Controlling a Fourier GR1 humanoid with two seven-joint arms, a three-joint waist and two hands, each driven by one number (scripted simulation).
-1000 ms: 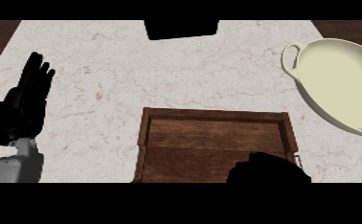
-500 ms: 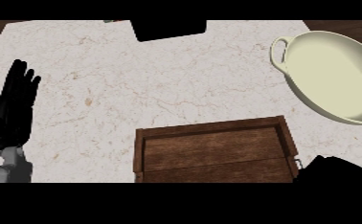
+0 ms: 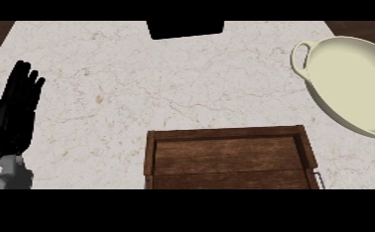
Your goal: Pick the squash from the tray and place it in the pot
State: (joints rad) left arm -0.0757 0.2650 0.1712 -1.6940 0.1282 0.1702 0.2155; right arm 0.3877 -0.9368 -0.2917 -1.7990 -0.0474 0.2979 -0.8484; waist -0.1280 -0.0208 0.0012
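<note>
A brown wooden tray (image 3: 227, 139) lies at the bottom middle of the head view; the part of it that shows holds nothing. No squash is visible anywhere. A cream pot (image 3: 344, 85) with a loop handle sits at the right edge, partly cut off. My left hand (image 3: 18, 109) rests open at the left edge, fingers straight and pointing up. My right hand does not show in this view.
The pale marble counter (image 3: 168, 82) stretches between the tray, the pot and my left hand. A black rectangular shape (image 3: 185, 29) sits at the counter's far edge, top middle.
My right hand, dark over the tray's lower right corner a second ago, has slid out of view to the lower right. The view has shifted slightly; the tray now shows uncovered.
</note>
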